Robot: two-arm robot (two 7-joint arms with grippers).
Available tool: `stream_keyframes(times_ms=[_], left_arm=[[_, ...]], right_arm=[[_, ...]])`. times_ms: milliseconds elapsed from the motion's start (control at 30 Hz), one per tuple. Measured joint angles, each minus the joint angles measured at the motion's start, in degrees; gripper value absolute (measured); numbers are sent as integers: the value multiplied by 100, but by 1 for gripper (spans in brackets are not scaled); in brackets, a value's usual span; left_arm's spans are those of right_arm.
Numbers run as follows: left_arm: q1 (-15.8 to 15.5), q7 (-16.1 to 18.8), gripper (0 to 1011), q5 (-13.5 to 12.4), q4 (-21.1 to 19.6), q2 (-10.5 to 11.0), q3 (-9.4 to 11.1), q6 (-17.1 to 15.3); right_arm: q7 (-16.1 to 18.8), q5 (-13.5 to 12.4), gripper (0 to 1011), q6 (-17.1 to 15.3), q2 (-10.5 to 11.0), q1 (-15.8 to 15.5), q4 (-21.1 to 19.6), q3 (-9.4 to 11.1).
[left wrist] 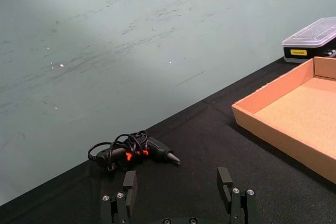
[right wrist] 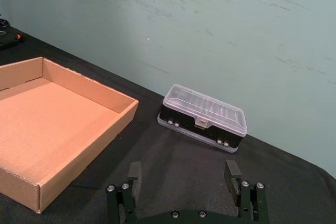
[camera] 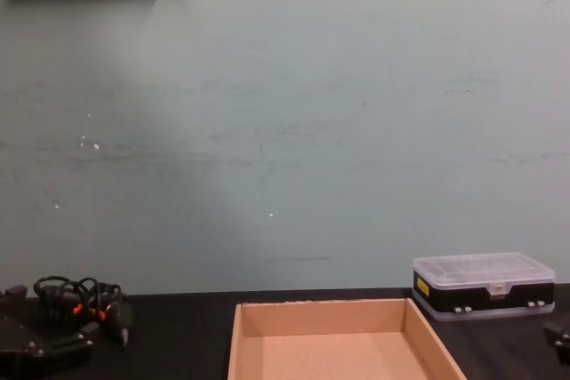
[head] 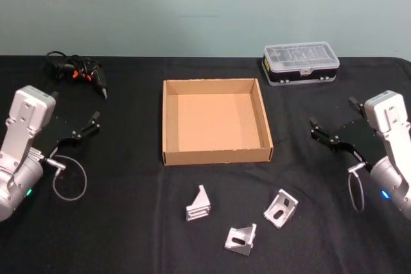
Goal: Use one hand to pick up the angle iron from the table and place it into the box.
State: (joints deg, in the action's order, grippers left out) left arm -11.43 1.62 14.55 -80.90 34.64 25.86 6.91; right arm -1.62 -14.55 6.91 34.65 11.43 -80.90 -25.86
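Observation:
Three silver angle irons lie on the black table (head: 128, 222) in front of the box: one on the left (head: 199, 204), one nearest me (head: 241, 239) and one on the right (head: 280, 208). The box (head: 217, 156) is a shallow tan cardboard tray in the middle, with nothing inside; its walls also appear in the wrist views (left wrist: 273, 129) (right wrist: 89, 145) and the chest view (camera: 325, 318). My left gripper (head: 76, 110) (left wrist: 177, 183) hovers open left of the box. My right gripper (head: 332, 113) (right wrist: 182, 177) hovers open to its right. Neither touches anything.
A small black case with a clear lid (head: 300, 63) (right wrist: 203, 117) stands at the back right. A black and orange tool with a coiled cable (head: 82, 72) (left wrist: 134, 151) lies at the back left. A teal wall rises behind the table.

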Motion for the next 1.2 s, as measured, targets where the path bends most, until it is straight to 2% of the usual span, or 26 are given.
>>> stream_keyframes(times_ms=[1200], left_arm=[[0, 0, 1000, 0, 0, 0, 0, 0]], right_arm=[[0, 0, 1003, 0, 0, 0, 0, 0]])
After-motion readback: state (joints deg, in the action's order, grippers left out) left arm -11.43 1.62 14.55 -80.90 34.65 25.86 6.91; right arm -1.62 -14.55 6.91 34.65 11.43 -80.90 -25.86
